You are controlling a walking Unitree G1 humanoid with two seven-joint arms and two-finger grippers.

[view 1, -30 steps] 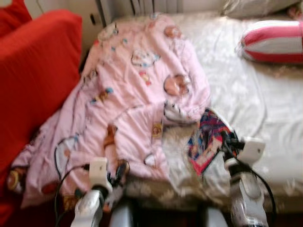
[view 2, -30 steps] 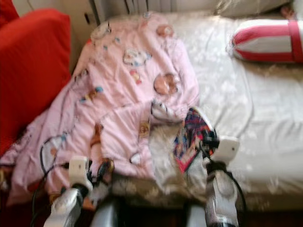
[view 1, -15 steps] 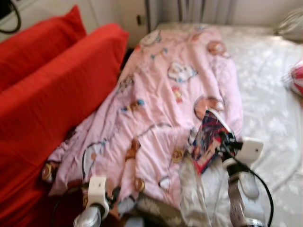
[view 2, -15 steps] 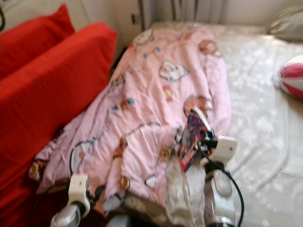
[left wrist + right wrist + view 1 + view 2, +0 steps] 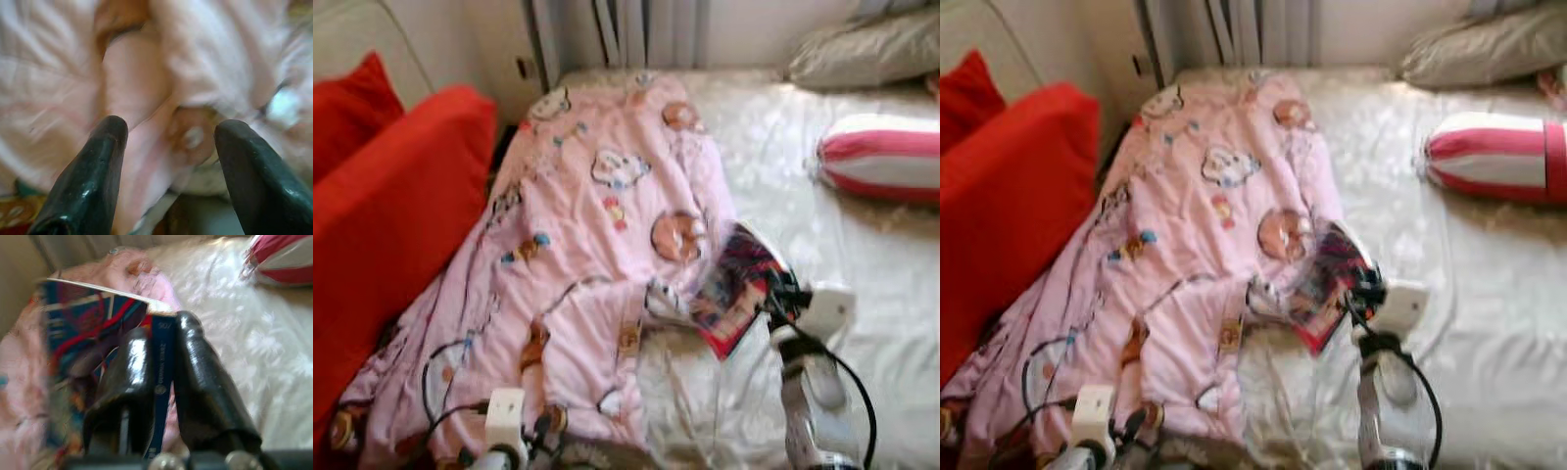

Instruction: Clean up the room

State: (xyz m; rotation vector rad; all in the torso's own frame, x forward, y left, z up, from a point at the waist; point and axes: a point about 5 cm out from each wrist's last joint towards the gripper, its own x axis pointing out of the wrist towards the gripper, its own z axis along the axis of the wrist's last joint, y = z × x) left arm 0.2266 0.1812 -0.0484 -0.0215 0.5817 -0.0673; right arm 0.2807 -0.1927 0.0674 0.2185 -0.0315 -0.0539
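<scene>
Clearly, the right gripper (image 5: 781, 297) was raised over the bed (image 5: 862, 255), its fingers clamped on a colourful book (image 5: 736, 289) beside the pink blanket (image 5: 597, 245). The left gripper (image 5: 168, 147) hung low at the blanket's near edge, fingers apart, holding nothing.

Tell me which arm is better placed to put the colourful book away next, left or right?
The right. The right gripper is shut on the book, held above the bed. The left gripper is open, low over the pink blanket, holding nothing.
</scene>
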